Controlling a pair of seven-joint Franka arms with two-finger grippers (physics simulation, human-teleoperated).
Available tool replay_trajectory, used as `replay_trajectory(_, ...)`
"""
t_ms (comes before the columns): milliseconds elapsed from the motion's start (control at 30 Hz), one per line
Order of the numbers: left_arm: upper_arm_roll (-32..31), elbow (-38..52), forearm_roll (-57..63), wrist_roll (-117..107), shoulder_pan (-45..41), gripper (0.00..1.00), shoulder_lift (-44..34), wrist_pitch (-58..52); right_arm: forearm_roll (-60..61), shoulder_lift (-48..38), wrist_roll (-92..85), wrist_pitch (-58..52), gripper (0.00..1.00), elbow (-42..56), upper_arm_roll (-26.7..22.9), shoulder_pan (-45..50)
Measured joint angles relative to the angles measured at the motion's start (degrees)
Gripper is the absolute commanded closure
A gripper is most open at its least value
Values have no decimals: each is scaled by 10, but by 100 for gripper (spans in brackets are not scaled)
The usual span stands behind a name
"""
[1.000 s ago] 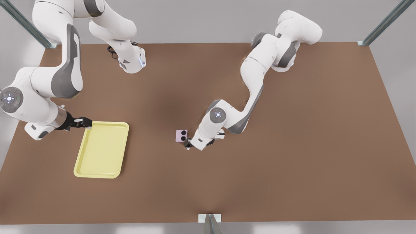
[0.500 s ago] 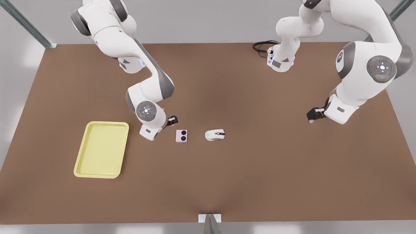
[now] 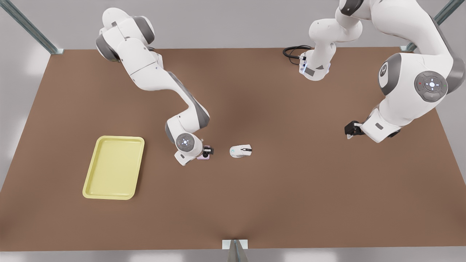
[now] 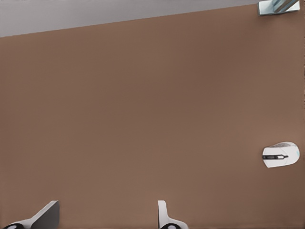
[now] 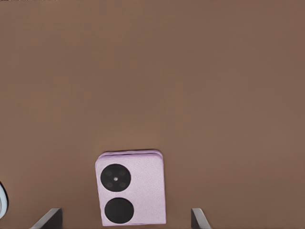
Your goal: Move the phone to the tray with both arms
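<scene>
The pale pink phone (image 5: 131, 188) with two black circles lies flat on the brown table. My right gripper (image 5: 125, 218) hangs open right over it, one fingertip (image 5: 49, 217) on each side, apart from the phone. In the front view this right gripper (image 3: 208, 150) covers most of the phone (image 3: 204, 157) near the table's middle. The pale yellow tray (image 3: 113, 167) lies at the front view's left with nothing in it. My left gripper (image 3: 348, 130) waits open above bare table at the front view's right; its fingers (image 4: 164, 218) stand wide apart.
A white computer mouse (image 3: 241, 150) with a dark wheel lies just to the front view's right of the phone; the mouse (image 4: 281, 155) is far from my left gripper. A black cable (image 3: 293, 52) coils at the far table edge.
The right gripper has moved from beside the phone to directly over it. The left arm has barely shifted in the last half second. The phone, mouse and tray lie where they were.
</scene>
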Motion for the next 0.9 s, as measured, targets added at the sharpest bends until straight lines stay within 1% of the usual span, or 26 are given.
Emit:
replay_trajectory(500,0,0,-1,59,0,0,10,0,-1,41,116,60,0,-9,-3,7)
replay_trajectory(900,0,0,-1,80,1,0,11,0,-7,35,138,67,0,-26,-2,16)
